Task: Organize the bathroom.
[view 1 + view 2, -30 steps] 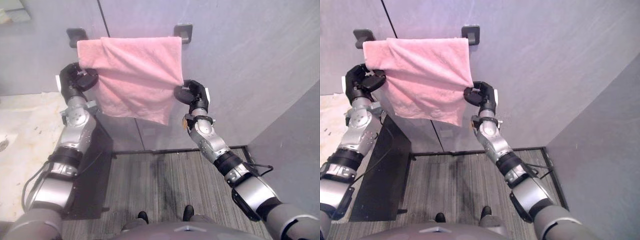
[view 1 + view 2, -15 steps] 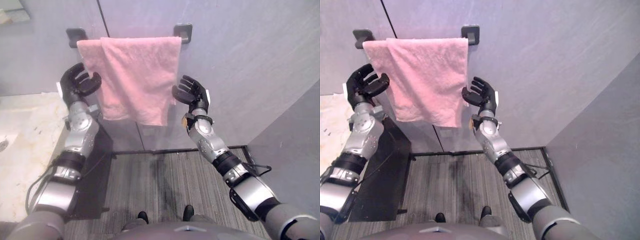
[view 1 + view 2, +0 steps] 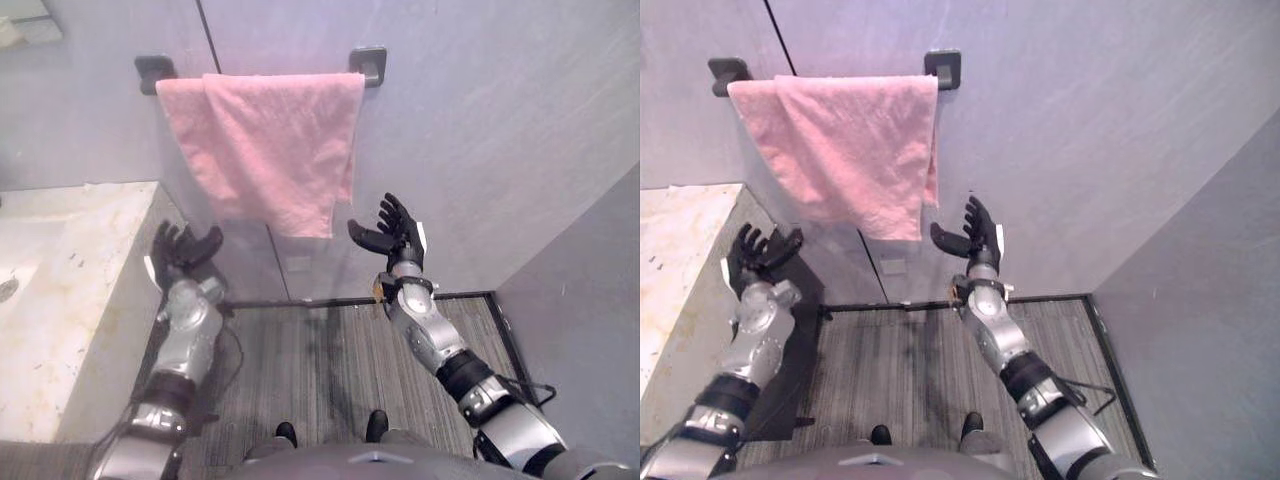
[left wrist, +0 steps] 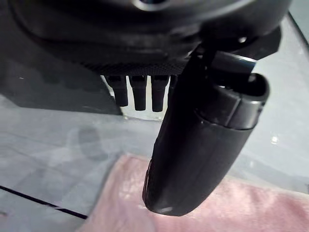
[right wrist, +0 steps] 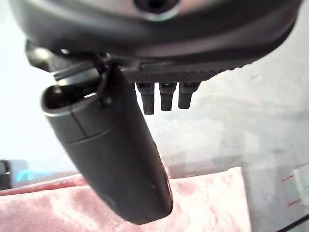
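A pink towel (image 3: 265, 140) hangs folded over a dark wall rail (image 3: 367, 62), its lower edge slanting down to the right. Both hands have dropped to about the height of that edge and touch nothing. My left hand (image 3: 180, 250) is open beside the counter's corner, to the left of the towel's lower edge. My right hand (image 3: 393, 233) is open with fingers spread, just right of the towel's lower corner. The towel (image 4: 241, 203) shows past the left thumb (image 4: 203, 145) in the left wrist view, and the same towel (image 5: 203, 203) lies beyond the right thumb (image 5: 116, 159) in the right wrist view.
A pale stone counter (image 3: 70, 300) runs along the left, with a dark cabinet side (image 3: 790, 370) under it. Grey wall panels (image 3: 480, 130) stand behind the towel and a second wall (image 3: 590, 300) closes the right. Striped grey floor (image 3: 320, 360) lies below.
Both hands let go of the towel, opened and dropped to about the height of its lower edge. The towel, pulled out sideways a second ago, now hangs slack on the rail.
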Tool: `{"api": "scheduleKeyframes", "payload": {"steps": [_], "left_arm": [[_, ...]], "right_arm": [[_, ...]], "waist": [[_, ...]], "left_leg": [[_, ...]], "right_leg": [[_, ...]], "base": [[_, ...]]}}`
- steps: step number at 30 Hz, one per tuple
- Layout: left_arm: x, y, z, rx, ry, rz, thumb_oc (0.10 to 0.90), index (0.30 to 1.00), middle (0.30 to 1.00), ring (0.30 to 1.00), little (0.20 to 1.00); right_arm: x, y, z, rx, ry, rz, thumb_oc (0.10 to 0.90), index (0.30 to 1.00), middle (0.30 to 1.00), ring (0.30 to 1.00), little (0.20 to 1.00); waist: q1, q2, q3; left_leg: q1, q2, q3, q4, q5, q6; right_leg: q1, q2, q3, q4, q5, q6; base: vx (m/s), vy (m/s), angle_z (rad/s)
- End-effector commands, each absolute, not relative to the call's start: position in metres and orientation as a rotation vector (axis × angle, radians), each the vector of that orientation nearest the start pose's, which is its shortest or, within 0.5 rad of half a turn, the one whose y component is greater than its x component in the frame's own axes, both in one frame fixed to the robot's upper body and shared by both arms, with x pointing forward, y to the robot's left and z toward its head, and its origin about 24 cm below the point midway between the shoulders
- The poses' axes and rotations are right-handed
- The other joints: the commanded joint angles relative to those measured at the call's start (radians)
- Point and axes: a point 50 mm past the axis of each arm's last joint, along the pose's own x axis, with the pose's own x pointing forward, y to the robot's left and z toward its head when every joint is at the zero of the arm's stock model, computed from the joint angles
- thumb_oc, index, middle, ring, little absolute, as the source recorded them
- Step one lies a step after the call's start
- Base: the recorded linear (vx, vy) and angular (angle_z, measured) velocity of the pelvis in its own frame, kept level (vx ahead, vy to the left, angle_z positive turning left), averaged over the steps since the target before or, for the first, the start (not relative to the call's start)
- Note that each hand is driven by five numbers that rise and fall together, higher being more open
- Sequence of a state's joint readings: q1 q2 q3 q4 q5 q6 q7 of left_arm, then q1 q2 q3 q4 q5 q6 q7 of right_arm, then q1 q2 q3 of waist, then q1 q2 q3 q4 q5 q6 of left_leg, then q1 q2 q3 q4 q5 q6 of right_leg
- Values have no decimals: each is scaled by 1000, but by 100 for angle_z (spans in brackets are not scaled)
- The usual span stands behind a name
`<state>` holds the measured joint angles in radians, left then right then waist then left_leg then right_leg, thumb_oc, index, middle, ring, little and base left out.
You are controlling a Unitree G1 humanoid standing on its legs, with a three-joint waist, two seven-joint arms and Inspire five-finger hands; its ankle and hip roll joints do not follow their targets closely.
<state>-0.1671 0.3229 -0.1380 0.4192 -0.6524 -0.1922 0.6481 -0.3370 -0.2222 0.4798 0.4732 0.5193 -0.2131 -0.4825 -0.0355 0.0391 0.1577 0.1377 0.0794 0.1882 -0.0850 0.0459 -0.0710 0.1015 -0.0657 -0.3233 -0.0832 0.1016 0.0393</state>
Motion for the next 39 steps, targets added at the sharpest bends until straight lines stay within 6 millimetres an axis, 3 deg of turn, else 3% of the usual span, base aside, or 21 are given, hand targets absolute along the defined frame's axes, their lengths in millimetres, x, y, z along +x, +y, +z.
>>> {"api": "scheduleKeyframes", "payload": {"steps": [1, 10, 13, 15, 19, 20, 22, 24, 26, 29, 33, 39], "left_arm": [[277, 235, 31, -159, 21, 579, 800, 900, 900, 900, 900], [242, 224, -37, -195, 332, 469, 800, 900, 900, 900, 900], [234, 225, -49, -187, 377, 469, 800, 900, 900, 900, 900], [225, 232, -59, -200, 415, 491, 800, 900, 900, 900, 900], [226, 238, -59, -176, 412, 491, 800, 900, 900, 900, 900], [229, 240, -56, -141, 409, 476, 800, 900, 900, 900, 900], [231, 242, -55, -122, 416, 460, 800, 900, 900, 900, 900], [233, 244, -56, -109, 419, 433, 800, 900, 900, 900, 900], [227, 249, -59, -94, 413, 436, 800, 900, 900, 900, 900], [217, 253, -64, -94, 422, 450, 800, 900, 900, 900, 900], [211, 255, -67, -83, 437, 437, 800, 900, 900, 900, 900], [200, 261, -68, -67, 445, 426, 800, 900, 900, 900, 900]], "right_arm": [[309, -113, 66, 156, -144, -35, 800, 900, 900, 900, 900], [292, -134, 29, 105, -1, -48, 800, 900, 900, 900, 900], [296, -137, 36, 94, -35, -55, 800, 900, 900, 900, 900], [305, -139, 50, 94, -95, -51, 800, 900, 900, 900, 900], [326, -139, 79, 96, -171, -44, 800, 900, 900, 900, 900], [333, -140, 91, 89, -209, -41, 800, 900, 900, 900, 900], [340, -143, 103, 91, -236, -53, 800, 900, 900, 900, 900], [346, -147, 111, 73, -263, -71, 800, 900, 900, 900, 900], [346, -147, 114, 55, -290, -44, 800, 900, 900, 900, 900], [350, -151, 124, 63, -293, -23, 800, 900, 900, 900, 900], [363, -154, 134, 66, -273, -20, 800, 900, 900, 900, 900], [364, -160, 127, 74, -249, -47, 800, 900, 900, 900, 900]], "waist": [[-10, 2, -60], [-14, -5, -50], [-9, -7, -46], [-3, -10, -44], [19, -9, -42], [26, 0, -37], [21, 6, -29], [9, -3, -17], [7, -11, -7], [23, -21, -12], [54, -30, -18], [71, -35, -22]], "left_leg": [[-13, -90, 55, 46, -73, 39], [-10, -91, 60, 30, -73, 43], [-4, -93, 58, 19, -73, 45], [-4, -93, 56, 16, -70, 43], [-17, -103, 48, 31, -82, 50], [-26, -99, 43, 48, -86, 56], [-36, -89, 22, 66, -96, 65], [-28, -94, -17, 79, -107, 61], [-26, -85, -4, 100, -125, 61], [-40, -79, 4, 118, -124, 45], [-80, -64, 11, 168, -118, 22], [-106, -53, 0, 198, -122, 18]], "right_leg": [[0, 43, 49, 82, -179, 66], [-11, 38, 51, 61, -150, 79], [-11, 34, 44, 54, -142, 83], [-14, 32, 43, 47, -133, 86], [-25, 25, 38, 91, -153, 88], [-56, 23, 46, 201, -199, 91], [-136, 22, 110, 300, -192, 108], [-165, -5, 146, 237, -143, 120], [-163, -13, 129, 199, -128, 120], [-117, 7, 119, 105, -110, 94], [-53, 30, 115, 47, -119, 68], [-35, 37, 108, 47, -140, 53]], "base": [[-77, 19, 0], [-79, 13, -1], [-53, 2, -1], [-17, -2, -2], [-12, -18, -8], [3, -47, -4], [40, -121, -6], [113, -206, 16], [153, -266, 70], [110, -224, 48], [132, -172, 11], [116, -89, 16]]}}
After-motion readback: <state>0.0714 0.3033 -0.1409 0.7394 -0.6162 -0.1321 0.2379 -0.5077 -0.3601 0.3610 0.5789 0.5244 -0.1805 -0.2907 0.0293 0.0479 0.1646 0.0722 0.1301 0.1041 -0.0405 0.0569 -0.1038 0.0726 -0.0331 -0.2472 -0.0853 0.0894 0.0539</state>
